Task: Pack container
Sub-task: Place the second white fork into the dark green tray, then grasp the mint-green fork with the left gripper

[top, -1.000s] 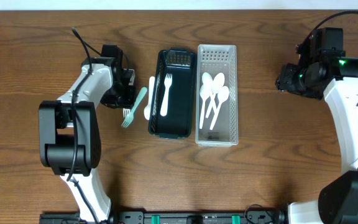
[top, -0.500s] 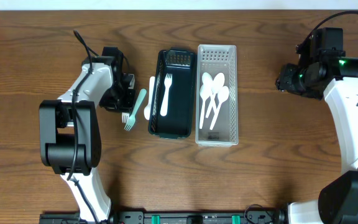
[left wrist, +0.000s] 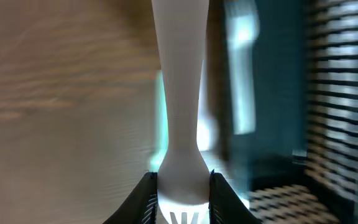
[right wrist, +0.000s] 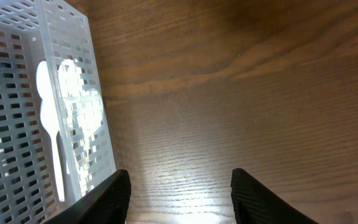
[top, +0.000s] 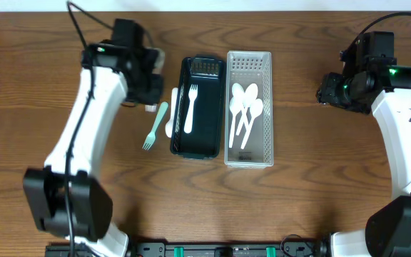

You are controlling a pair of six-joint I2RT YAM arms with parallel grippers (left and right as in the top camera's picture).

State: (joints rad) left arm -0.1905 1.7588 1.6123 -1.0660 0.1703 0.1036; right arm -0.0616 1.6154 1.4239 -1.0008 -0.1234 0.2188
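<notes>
My left gripper [left wrist: 180, 180] is shut on the head of a white fork [left wrist: 180, 93], its handle pointing away from the jaws. In the overhead view this gripper [top: 150, 103] hangs just left of the dark green container [top: 205, 153]. That container holds another white fork [top: 190, 107]. A white utensil [top: 170, 114] shows along the container's left wall. It is not the held fork. A teal fork [top: 154, 125] lies on the table beside it. My right gripper [right wrist: 179, 186] is open and empty over bare table, right of the white basket [right wrist: 73, 37].
The white perforated basket [top: 249, 160] stands against the container's right side and holds several white spoons [top: 245, 107]. The right arm [top: 405, 121] is at the far right of the wooden table. The left arm [top: 84, 135] stretches over the left side.
My left arm has swung up and toward the back, and its gripper has risen from the table beside the teal fork. The right arm has not moved.
</notes>
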